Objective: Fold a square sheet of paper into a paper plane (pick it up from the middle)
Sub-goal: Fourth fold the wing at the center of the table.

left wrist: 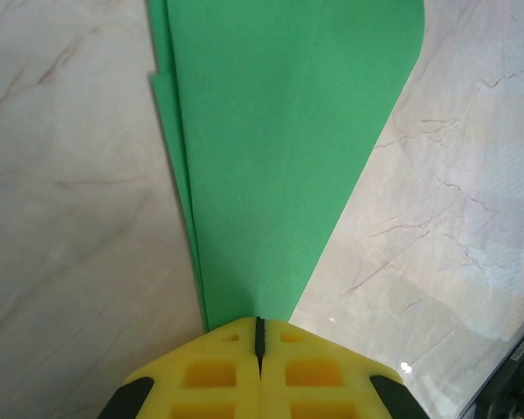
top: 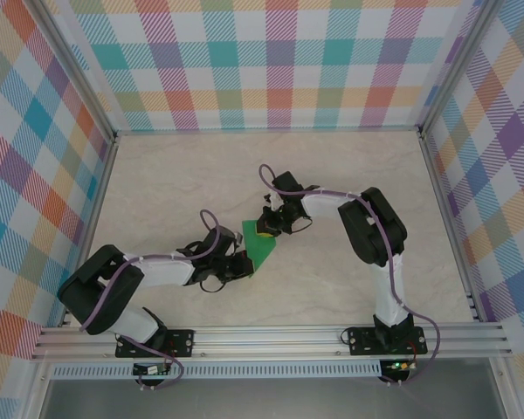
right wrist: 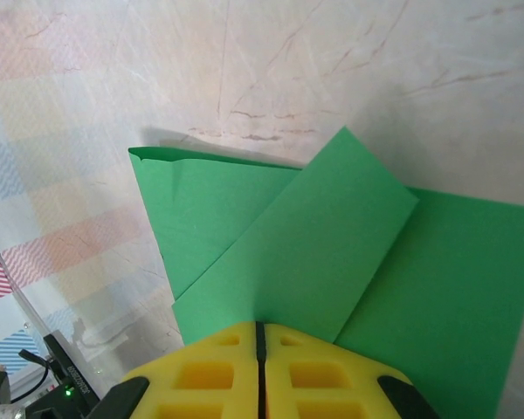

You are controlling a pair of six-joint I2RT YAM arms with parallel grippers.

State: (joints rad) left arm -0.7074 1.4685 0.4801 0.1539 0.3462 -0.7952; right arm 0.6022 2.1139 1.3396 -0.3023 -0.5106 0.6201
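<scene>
Folded green sheet of paper (top: 260, 244) on the marbled table (top: 349, 175), held between my two arms near the middle of the work surface. From the overhead camera I read it as a tapering wedge. Its narrow tip points toward the near edge, at the left gripper (top: 242, 264). Its broad end lies farther back, at the right gripper (top: 268, 229), so the long axis runs roughly near-to-far. That view gives me the layout, but the fingertips are too small there to judge. The left wrist camera supplies the grip: the yellow fingers (left wrist: 210, 380) are pressed together on the narrow tip. The paper widens away from them, and stacked layer edges step along its left side. The right wrist camera adds the fold pattern. A diagonal flap (right wrist: 314, 236) lies across the sheet, and the far left corner is slightly curled and casts a thin shadow on the table. That arm's own fingers (right wrist: 205, 375) are closed together on the flap's near edge. I cannot tell whether the whole sheet rests flat on the table or is lifted a little.
</scene>
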